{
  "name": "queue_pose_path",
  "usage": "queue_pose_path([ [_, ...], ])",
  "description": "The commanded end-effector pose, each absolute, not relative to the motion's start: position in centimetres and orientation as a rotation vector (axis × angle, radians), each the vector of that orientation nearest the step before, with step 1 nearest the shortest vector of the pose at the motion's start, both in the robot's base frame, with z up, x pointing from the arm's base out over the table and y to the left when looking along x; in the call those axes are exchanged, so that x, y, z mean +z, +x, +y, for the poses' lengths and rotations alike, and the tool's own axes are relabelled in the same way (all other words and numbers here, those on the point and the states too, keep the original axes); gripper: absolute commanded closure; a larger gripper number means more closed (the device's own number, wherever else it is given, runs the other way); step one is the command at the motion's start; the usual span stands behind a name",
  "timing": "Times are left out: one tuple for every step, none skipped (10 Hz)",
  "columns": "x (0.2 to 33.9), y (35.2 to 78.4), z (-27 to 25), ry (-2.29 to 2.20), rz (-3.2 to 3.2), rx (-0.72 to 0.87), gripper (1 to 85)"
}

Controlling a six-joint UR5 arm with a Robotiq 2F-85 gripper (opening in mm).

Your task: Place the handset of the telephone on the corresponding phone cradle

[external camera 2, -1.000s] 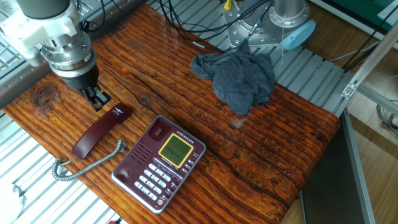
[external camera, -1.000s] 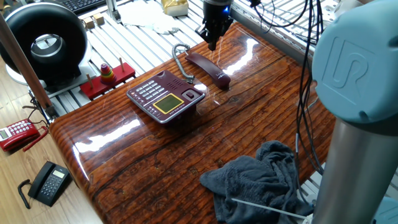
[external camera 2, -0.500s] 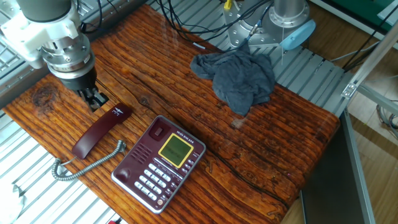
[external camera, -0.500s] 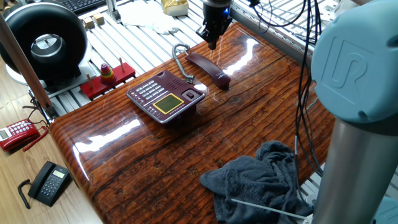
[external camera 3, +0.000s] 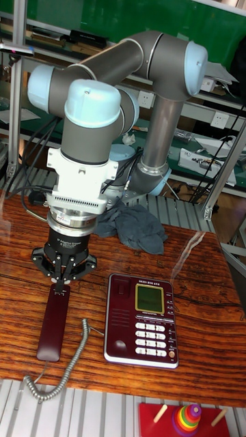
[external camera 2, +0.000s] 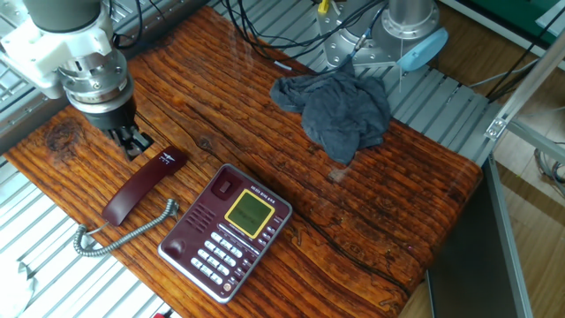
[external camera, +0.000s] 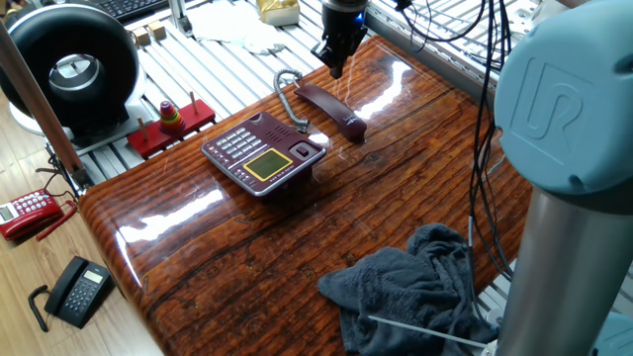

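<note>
The dark maroon handset (external camera: 331, 107) (external camera 2: 141, 185) (external camera 3: 53, 322) lies flat on the wooden table, its grey coiled cord (external camera 2: 124, 231) running off the edge. The maroon telephone (external camera: 262, 153) (external camera 2: 225, 231) (external camera 3: 141, 319) sits beside it, and its phone cradle (external camera 3: 117, 317) (external camera 2: 196, 210) (external camera: 287, 131) is the bare strip facing the handset. My gripper (external camera: 334, 67) (external camera 2: 134, 141) (external camera 3: 61, 281) hangs just above the handset's far end with its fingers together and nothing between them.
A crumpled grey cloth (external camera: 415, 287) (external camera 2: 340, 110) (external camera 3: 133, 225) lies beyond the phone near the arm's base. A red stacking toy (external camera: 170, 124) (external camera 3: 186, 418) stands off the table edge. A red phone (external camera: 30, 213) and a black phone (external camera: 79, 290) lie on the floor.
The gripper has drifted slightly away from the handset's end, towards the table's far edge. The handset and telephone have not moved.
</note>
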State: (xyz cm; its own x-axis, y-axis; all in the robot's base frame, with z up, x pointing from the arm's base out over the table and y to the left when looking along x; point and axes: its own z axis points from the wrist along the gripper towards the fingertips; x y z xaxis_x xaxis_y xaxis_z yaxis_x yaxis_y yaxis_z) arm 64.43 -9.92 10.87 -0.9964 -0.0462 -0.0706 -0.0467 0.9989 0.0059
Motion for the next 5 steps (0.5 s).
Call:
queue_pose_path([
  [10.99,64.9,-10.01,-0.065,3.054,0.013,0.7],
  [11.0,64.95,-9.81,-0.062,3.052,0.024,0.7],
  [11.01,65.0,-9.6,-0.071,3.05,0.036,0.7],
  [11.02,65.01,-9.39,-0.075,3.05,0.047,0.7],
  [11.0,65.02,-9.51,-0.078,3.05,0.04,0.7],
])
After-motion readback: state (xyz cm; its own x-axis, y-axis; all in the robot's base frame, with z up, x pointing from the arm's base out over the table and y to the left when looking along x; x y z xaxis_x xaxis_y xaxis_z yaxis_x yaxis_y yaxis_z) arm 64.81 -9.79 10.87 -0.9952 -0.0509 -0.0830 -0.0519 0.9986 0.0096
